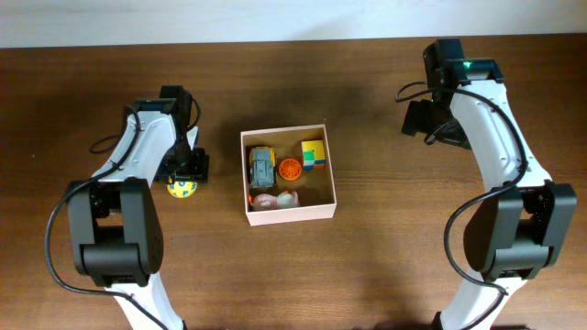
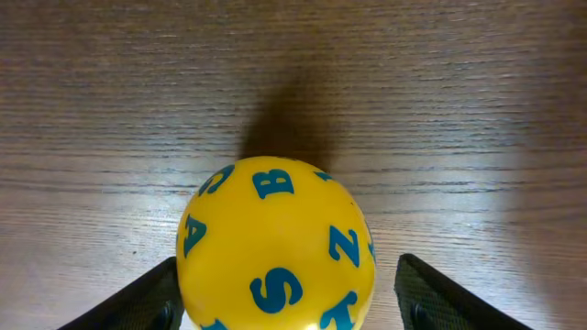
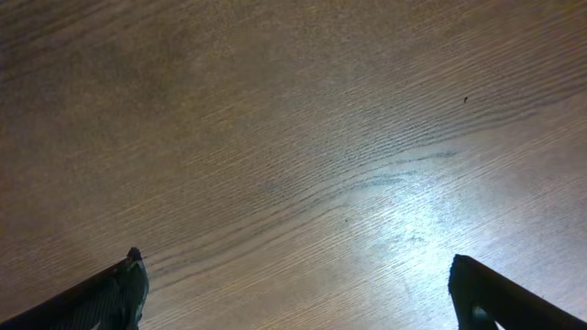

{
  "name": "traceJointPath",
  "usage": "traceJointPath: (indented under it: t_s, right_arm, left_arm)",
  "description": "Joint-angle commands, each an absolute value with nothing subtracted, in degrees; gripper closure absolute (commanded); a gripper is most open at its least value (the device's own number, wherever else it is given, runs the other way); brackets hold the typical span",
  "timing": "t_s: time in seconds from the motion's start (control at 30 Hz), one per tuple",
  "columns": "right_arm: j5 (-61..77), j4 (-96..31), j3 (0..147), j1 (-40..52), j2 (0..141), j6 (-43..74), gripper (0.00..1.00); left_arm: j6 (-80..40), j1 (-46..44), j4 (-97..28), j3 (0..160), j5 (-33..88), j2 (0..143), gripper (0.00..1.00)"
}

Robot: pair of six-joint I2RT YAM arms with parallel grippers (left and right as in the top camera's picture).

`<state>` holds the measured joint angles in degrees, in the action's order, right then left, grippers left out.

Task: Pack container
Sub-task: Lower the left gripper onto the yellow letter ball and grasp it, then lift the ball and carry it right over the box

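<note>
Roughly at the middle of the counter sits the square, shallow, open-topped cardboard box [image 1: 292, 214], its mouth facing straight up. Being square, it has no long axis to speak of. Seen from above, it is turned slightly counter-clockwise against the counter's grain. Its outer walls are smooth and white, and the inside is a matt tan-brown.

Inside, a blocky grey toy vehicle [image 1: 263, 168] lies along the left wall with its length running front to back. A round, ridged orange disc [image 1: 290, 169] sits just beside it. A yellow cube-like block with blue and green faces [image 1: 314, 154] is in the far right corner. A pale pink and white rounded toy [image 1: 277, 199] lies by the near wall, too small to identify.

Left of the box and apart from it, a glossy yellow ball printed with blue capital letters [image 2: 275, 247] rests on the dark brown, fine-grained wooden counter [image 1: 367, 275]. The left fingers [image 2: 138, 307], dark and wedge-shaped, straddle the ball. One looks to touch its side and the other stands off with a gap showing, so the ball is not clamped. The right fingers [image 3: 514, 298] are spread wide over bare wood, well to the right of the box, holding nothing.
</note>
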<state>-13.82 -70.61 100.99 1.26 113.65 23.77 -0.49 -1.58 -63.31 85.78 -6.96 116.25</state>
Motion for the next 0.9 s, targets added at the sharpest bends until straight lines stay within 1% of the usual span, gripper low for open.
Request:
traceJointPath:
  t_s: [0.0, 0.17, 0.23, 0.3, 0.37, 0.43, 0.53, 0.6, 0.63, 0.8, 0.87]
  right_arm:
    - [-13.7, -70.7, 100.8, 1.5, 113.6, 24.1, 0.01]
    - [-13.7, -70.7, 100.8, 1.5, 113.6, 24.1, 0.01]
    - [-13.7, -70.7, 100.8, 1.5, 113.6, 24.1, 0.01]
    - [-13.7, -70.7, 100.8, 1.5, 113.6, 24.1, 0.01]
    - [-13.7, -70.7, 100.7, 1.5, 113.6, 24.1, 0.01]
    - [-13.7, -70.7, 100.8, 1.5, 113.6, 24.1, 0.01]
    - [-13.7, -70.7, 100.7, 1.5, 113.6, 24.1, 0.01]
    - [-13.7, -70.6, 100.8, 1.5, 113.6, 24.1, 0.01]
    - [-13.7, -70.7, 100.8, 1.5, 113.6, 24.1, 0.01]
    - [-13.7, -70.6, 100.8, 1.5, 113.6, 24.1, 0.01]
    - [-13.7, -70.7, 100.7, 1.5, 113.6, 24.1, 0.01]
  left_arm:
    - [-0.6, -2.3, -63.0, 84.4, -4.6, 117.4, 0.27]
    - [-0.6, -2.3, -63.0, 84.4, -4.6, 117.4, 0.27]
    - [-0.6, -2.3, -62.9, 84.1, -4.6, 117.4, 0.29]
    - [-0.6, -2.3, -62.6, 83.5, -4.6, 117.4, 0.36]
    - [-0.6, -2.3, -62.0, 82.3, -4.6, 117.4, 0.49]
    - [-0.6, -2.3, -61.3, 81.4, -4.6, 117.4, 0.50]
    - [-0.6, -2.3, -60.2, 80.1, -4.6, 117.4, 0.61]
    - [-0.6, -2.3, -59.7, 79.7, -4.6, 117.4, 0.76]
    - [-0.6, -2.3, -59.5, 79.7, -4.6, 117.4, 0.79]
    - [-0.7, -2.3, -59.8, 81.6, -3.8, 117.4, 0.81]
    - [-0.7, -2.3, -60.6, 83.1, -3.1, 117.4, 0.87]
